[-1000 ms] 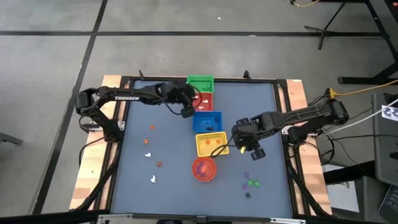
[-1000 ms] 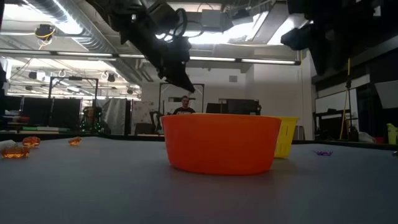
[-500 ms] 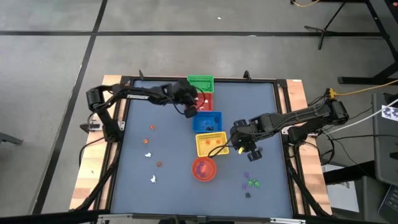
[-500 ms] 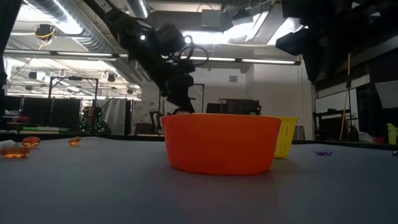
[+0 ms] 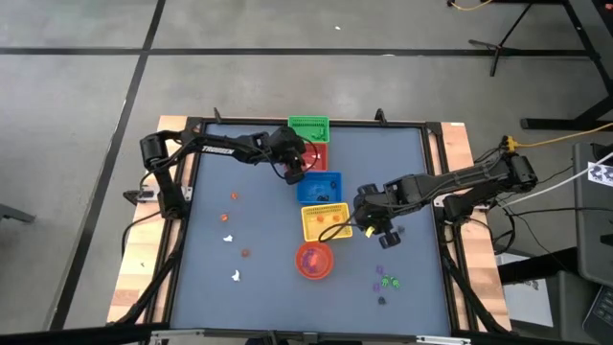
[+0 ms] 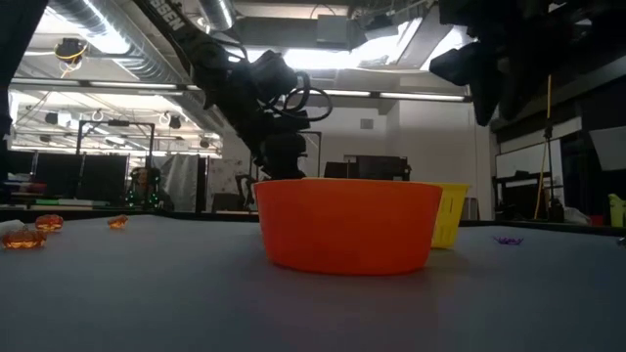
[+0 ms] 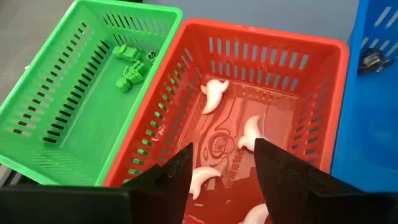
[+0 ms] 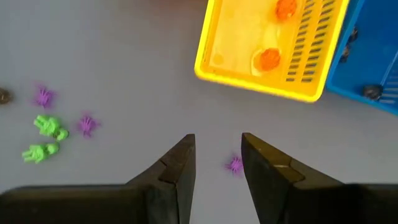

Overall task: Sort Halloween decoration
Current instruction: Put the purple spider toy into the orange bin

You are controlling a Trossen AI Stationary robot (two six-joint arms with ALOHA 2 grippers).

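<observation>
- Left gripper (image 7: pixel 217 165): directly above the red basket (image 7: pixel 323 118), fingers spread, nothing pinched.
- White trinkets (image 7: pixel 213 94): several inside the red basket, on its floor.
- Green basket (image 7: pixel 46 93): touching the red basket on one side; green trinkets (image 7: pixel 129 68) inside.
- Blue basket (image 5: pixel 319 187): touching the red basket on the opposite side; yellow basket (image 5: pixel 325 222) next beyond, orange trinkets (image 8: pixel 268 58) inside.
- Right gripper (image 8: pixel 214 158): well apart from the red basket, over bare table past the yellow basket, fingers spread, empty; purple trinket (image 8: pixel 234 164) on the table below.
- Loose green figures (image 8: pixel 45 126) and purple trinkets: farther out from the yellow basket.
- Red-orange bowl (image 5: pixel 314 260): beyond the yellow basket, farthest from the red basket.
</observation>
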